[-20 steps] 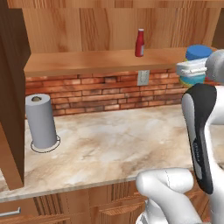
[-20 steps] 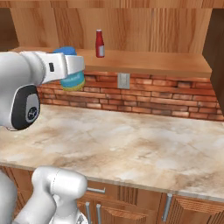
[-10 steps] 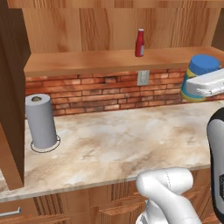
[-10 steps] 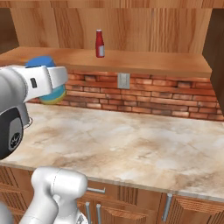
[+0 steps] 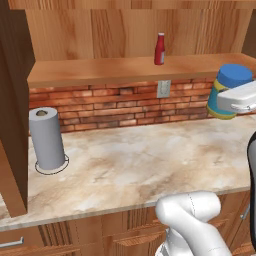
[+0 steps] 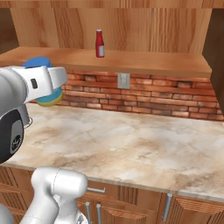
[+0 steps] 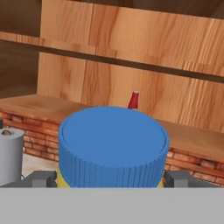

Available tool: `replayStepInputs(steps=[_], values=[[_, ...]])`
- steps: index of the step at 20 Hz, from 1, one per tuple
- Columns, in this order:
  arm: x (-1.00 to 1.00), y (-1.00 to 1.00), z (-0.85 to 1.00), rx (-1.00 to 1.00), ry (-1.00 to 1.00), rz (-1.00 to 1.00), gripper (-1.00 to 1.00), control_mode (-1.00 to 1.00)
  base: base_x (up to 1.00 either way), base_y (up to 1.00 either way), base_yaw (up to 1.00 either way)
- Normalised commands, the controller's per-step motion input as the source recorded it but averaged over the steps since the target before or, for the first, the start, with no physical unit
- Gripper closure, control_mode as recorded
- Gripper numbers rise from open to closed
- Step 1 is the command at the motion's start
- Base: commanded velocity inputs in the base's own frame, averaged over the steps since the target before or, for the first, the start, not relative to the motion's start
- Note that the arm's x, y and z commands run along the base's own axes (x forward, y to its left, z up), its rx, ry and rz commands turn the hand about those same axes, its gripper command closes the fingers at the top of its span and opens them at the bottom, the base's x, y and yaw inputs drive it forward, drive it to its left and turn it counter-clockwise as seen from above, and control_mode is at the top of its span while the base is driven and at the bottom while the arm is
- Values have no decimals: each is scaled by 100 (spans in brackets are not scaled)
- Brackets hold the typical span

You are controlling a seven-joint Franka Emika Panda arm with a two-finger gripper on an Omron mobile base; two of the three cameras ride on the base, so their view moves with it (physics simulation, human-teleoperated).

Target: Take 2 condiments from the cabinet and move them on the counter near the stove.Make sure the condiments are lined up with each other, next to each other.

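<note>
Now that I have swung the blue-lidded jar (image 5: 229, 90), clenched in my gripper (image 7: 112, 181), clear of the shelf (image 5: 125, 70), the red bottle (image 5: 160, 49) at twelve o'clock waits next.

Jar held in the air at the right edge, above the tabletop.

The squat jar (image 5: 227, 91), with blue lid, yellow body and blue label band, hangs clear of the beige marbled tabletop (image 5: 135, 170), in front of the red brick backsplash (image 5: 125, 105), with the white gripper (image 5: 241, 98) clasped against its right side. The slim red bottle (image 5: 159, 49) with a pale cap stands upright on the cabinet shelf (image 5: 100, 71), well apart from the jar. A grey paper towel roll (image 5: 47, 138) stands upright at the left of the tabletop, near the cabinet's thick side panel (image 5: 14, 110). A pale wall outlet (image 5: 163, 88) sits on the bricks below the bottle.
</note>
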Motion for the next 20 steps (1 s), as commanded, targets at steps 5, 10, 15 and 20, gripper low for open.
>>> replayStepInputs(steps=[5,10,15,20], values=[[0,0,-4,0,0,0,100,-100,0,0,0],[0,0,0,0,0,0,100,100,-8,0,0],[0,0,0,0,0,0,100,100,-94,-10,-7],[0,0,0,0,0,0,100,100,-92,-10,-16]])
